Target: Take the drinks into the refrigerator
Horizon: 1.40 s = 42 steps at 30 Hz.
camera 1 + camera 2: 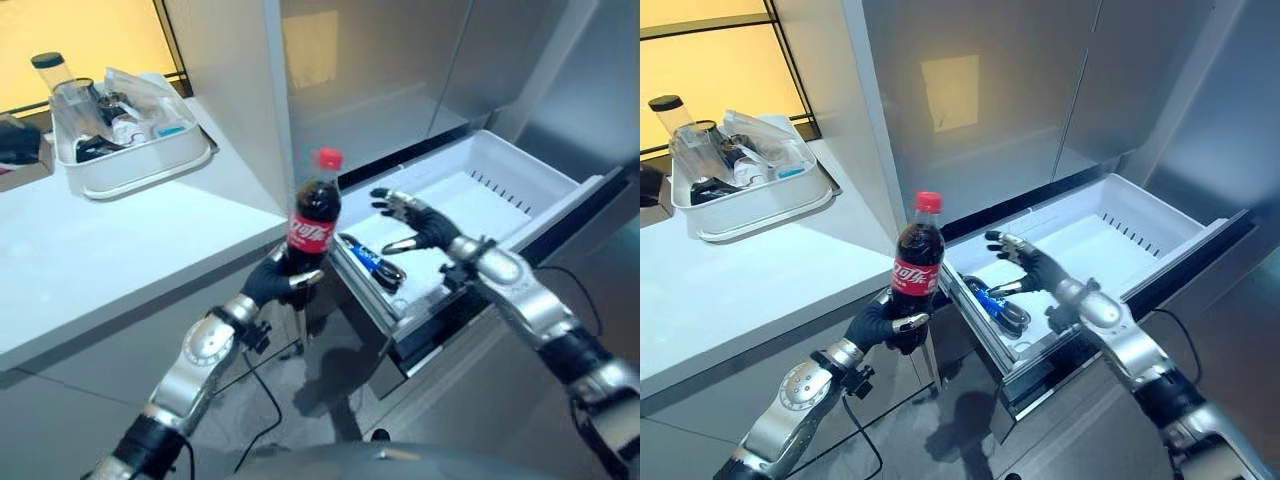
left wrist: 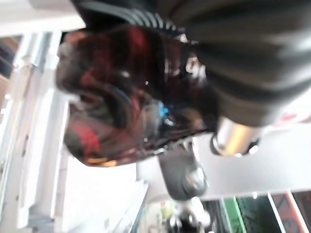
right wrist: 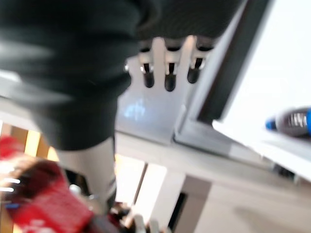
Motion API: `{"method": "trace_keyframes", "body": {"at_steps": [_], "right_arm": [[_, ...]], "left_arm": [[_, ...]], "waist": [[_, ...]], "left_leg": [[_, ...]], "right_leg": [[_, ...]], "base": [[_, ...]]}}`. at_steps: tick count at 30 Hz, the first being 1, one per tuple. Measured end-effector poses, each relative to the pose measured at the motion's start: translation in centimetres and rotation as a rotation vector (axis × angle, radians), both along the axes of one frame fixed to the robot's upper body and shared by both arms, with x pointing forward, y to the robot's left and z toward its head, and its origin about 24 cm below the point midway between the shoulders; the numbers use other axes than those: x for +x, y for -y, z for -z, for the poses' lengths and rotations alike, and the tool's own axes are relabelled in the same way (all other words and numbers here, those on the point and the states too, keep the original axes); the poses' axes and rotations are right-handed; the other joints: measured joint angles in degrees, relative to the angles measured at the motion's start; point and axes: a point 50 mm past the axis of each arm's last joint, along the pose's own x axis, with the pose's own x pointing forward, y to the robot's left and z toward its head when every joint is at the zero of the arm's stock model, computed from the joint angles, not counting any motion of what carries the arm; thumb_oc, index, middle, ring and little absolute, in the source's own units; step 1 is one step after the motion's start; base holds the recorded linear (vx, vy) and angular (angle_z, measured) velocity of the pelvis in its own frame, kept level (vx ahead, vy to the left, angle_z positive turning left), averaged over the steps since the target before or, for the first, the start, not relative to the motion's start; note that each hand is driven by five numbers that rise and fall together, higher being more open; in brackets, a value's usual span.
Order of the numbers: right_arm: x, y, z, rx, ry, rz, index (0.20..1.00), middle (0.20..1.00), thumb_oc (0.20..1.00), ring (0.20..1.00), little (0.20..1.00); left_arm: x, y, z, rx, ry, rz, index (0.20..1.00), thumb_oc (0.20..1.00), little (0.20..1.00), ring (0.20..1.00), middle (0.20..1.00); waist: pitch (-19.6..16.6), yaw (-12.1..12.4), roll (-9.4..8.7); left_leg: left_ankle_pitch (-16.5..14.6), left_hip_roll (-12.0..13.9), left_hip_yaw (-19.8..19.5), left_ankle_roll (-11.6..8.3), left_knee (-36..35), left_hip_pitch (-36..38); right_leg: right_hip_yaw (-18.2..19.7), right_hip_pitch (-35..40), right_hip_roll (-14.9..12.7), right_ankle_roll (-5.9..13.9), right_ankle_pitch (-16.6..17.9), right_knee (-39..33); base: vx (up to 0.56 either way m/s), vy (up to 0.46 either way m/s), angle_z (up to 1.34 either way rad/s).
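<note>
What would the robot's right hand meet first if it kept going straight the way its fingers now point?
Probably the dark cola bottle with the red cap, held upright by the left hand. The open right hand points across the white drawer towards it; depth is unclear.

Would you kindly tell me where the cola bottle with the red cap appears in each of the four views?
Left eye view: cola bottle centre, upright in the left hand.
Right eye view: left of centre, same grip.
Left wrist view: dark base close up, beside the hand's cover.
Right wrist view: blurred red label at a lower corner.
Shared landmark: the open white drawer, beside the bottle in both eye views.
</note>
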Motion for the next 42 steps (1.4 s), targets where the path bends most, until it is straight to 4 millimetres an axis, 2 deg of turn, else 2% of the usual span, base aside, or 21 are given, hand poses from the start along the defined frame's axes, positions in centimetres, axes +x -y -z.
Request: {"method": "trace_keyframes", "body": {"at_steps": [3, 7, 14, 19, 20, 21, 22, 34, 42], "right_arm": [[-0.1, -2.7, 0.3, 0.08, -0.012, -0.058, 1.0, 1.0, 1.0, 1.0, 1.0], [-0.1, -4.8, 1.2, 0.158, -0.055, -0.078, 1.0, 1.0, 1.0, 1.0, 1.0], [-0.2, -5.2, 1.5, 0.155, -0.079, -0.084, 1.0, 1.0, 1.0, 1.0, 1.0], [0.0, -5.7, 3.2, 0.171, -0.154, -0.05, 1.0, 1.0, 1.0, 1.0, 1.0], [0.0, -5.8, 3.8, 0.167, -0.176, -0.044, 0.944, 0.944, 0.944, 0.944, 0.944], [-0.1, -5.9, 3.9, 0.163, -0.179, -0.045, 0.482, 0.482, 0.482, 0.482, 0.482], [-0.1, -6.0, 3.9, 0.162, -0.182, -0.049, 0.213, 0.213, 0.213, 0.213, 0.213], [-0.3, -6.7, 4.8, 0.16, -0.206, -0.019, 0.2, 0.2, 0.2, 0.2, 0.2], [0.0, -6.2, 5.6, 0.151, -0.231, 0.063, 0.2, 0.2, 0.2, 0.2, 0.2]], "left_arm": [[0.0, 0.3, 0.0, 0.003, 0.001, 0.016, 0.2, 0.2, 0.2, 0.2, 0.2], [-0.1, 0.6, 0.1, 0.005, -0.005, 0.029, 0.2, 0.2, 0.2, 0.2, 0.2], [-0.1, 0.5, 0.8, 0.019, -0.03, 0.027, 0.2, 0.2, 0.2, 0.2, 0.2], [0.6, 0.4, 1.5, 0.059, -0.051, 0.026, 0.2, 0.2, 0.2, 0.2, 0.2], [0.8, 0.5, 1.7, 0.079, -0.054, 0.028, 0.2, 0.2, 0.2, 0.2, 0.2], [0.9, 0.4, 1.7, 0.086, -0.053, 0.026, 0.2, 0.2, 0.2, 0.2, 0.2], [1.0, 0.3, 1.9, 0.093, -0.06, 0.018, 0.2, 0.2, 0.2, 0.2, 0.2], [1.6, -0.5, 2.5, 0.118, -0.103, -0.032, 0.2, 0.2, 0.2, 0.2, 0.2], [1.0, 1.0, 3.0, 0.111, -0.122, 0.042, 0.2, 0.2, 0.2, 0.2, 0.2]], "waist": [[-0.04, -0.16, 0.08], [-0.15, -0.03, 0.21], [-0.32, 0.95, 0.52], [-0.87, 1.13, 1.0], [-1.1, 1.16, 1.08], [-1.11, 1.14, 1.11], [-1.13, 1.08, 1.11], [-1.39, 1.22, 0.75], [-1.68, 1.13, 0.67]], "left_leg": [[0.0, 0.02, -0.01, 0.0, 0.0, 0.1], [0.01, 0.03, -0.12, 0.01, 0.0, 0.17], [0.05, -0.02, -0.27, 0.04, 0.0, 0.11], [0.12, -0.01, -0.43, 0.02, 0.0, 0.12], [0.12, -0.01, -0.44, 0.02, 0.0, 0.12], [0.12, -0.01, -0.44, 0.02, 0.0, 0.12], [0.12, 0.02, -0.43, 0.02, 0.0, 0.13], [0.16, -0.02, -0.55, 0.0, 0.0, 0.06], [0.16, 0.01, -0.56, 0.0, -0.01, 0.04]], "right_leg": [[-0.03, 0.1, 0.01, 0.0, 0.0, -0.01], [-0.14, 0.24, -0.02, -0.01, 0.0, -0.03], [-0.28, 0.24, -0.08, -0.01, 0.0, -0.03], [-0.43, 0.35, -0.09, -0.02, 0.0, -0.11], [-0.44, 0.35, -0.08, -0.02, 0.0, -0.14], [-0.45, 0.35, -0.08, -0.02, 0.0, -0.13], [-0.44, 0.35, -0.06, -0.02, 0.0, -0.22], [-0.54, 0.35, -0.11, -0.02, 0.0, -0.04], [-0.54, 0.34, -0.09, -0.02, 0.0, -0.04]], "base": [[0.0, 0.0, 0.0], [0.0, 0.0, 0.0], [0.0, 0.0, 0.0], [0.01, -0.002, 0.0], [0.0, 0.0, 0.0], [0.0, 0.0, 0.0], [0.0, 0.0, 0.0], [0.0, 0.0, 0.0], [0.0, 0.0, 0.0]]}}
